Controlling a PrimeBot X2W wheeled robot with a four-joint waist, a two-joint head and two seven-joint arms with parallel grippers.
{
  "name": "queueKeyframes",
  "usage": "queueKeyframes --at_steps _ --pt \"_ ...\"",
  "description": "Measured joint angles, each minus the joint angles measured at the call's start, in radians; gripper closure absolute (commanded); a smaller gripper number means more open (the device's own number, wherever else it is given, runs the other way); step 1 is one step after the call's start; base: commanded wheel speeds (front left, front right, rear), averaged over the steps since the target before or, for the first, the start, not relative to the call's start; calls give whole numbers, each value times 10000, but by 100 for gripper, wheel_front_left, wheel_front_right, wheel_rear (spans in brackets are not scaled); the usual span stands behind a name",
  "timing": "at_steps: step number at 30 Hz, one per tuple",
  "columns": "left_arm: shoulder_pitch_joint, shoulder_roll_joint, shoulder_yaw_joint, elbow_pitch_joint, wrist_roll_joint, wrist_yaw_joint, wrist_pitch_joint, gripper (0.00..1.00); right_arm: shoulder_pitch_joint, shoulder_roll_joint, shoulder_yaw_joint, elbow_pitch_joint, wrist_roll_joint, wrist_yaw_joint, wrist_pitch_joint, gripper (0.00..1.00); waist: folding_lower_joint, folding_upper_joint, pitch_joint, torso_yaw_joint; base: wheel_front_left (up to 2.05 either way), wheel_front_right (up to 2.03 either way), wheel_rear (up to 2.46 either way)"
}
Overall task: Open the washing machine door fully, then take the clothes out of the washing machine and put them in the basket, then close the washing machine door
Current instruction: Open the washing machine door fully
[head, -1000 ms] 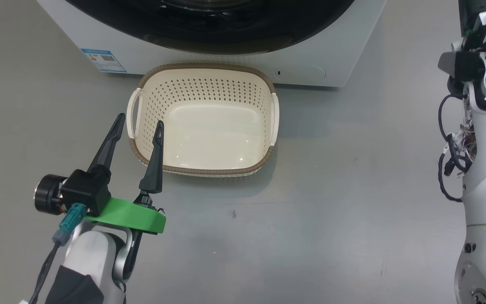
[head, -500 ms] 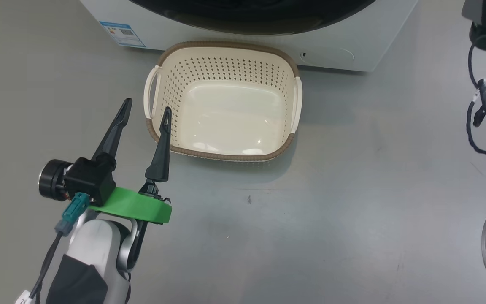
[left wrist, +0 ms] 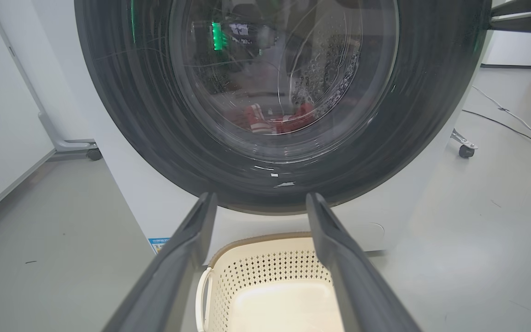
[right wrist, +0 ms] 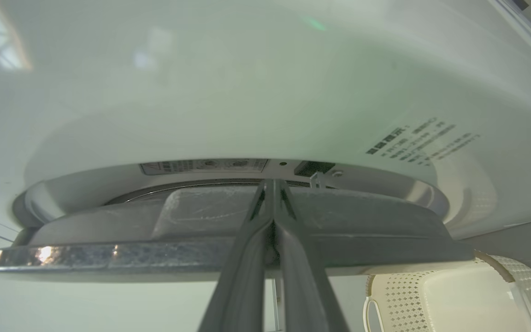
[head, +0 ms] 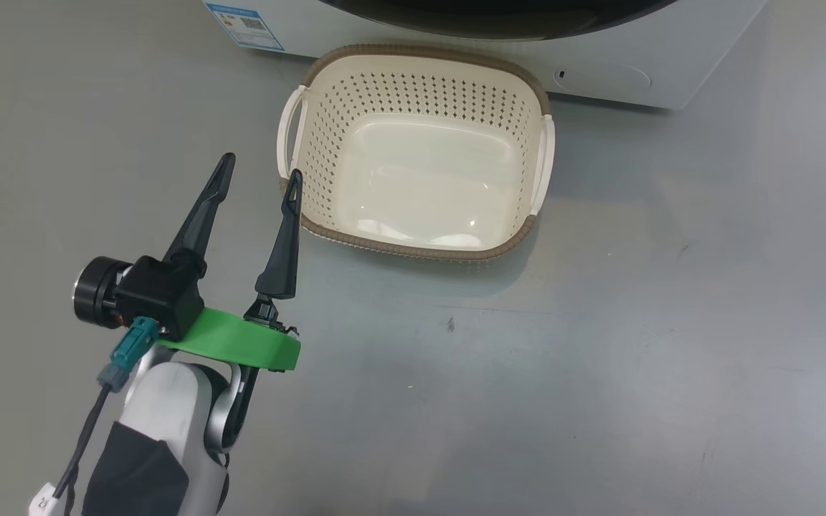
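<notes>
Left tool [head: 261,168]: held spread wide, nothing gripped, placed just beside cream perforated plastic basket [head: 413,93]. Right tool [right wrist: 272,184]: fingers pressed shut, seen at round glossy black washing machine door [right wrist: 362,221].

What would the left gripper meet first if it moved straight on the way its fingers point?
Probably the lower rim of the large round glossy black washing machine door. The open left gripper aims there, above the cream perforated plastic basket; depth is unclear.
</notes>
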Motion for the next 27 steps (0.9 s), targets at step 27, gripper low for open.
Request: queueKeyframes --at_steps 27 --pt "-107 -33 -67 -88 -144 27 0 0 -748 -341 -36 1147 612 374 1486 100 0 0 127 178 0 0 0"
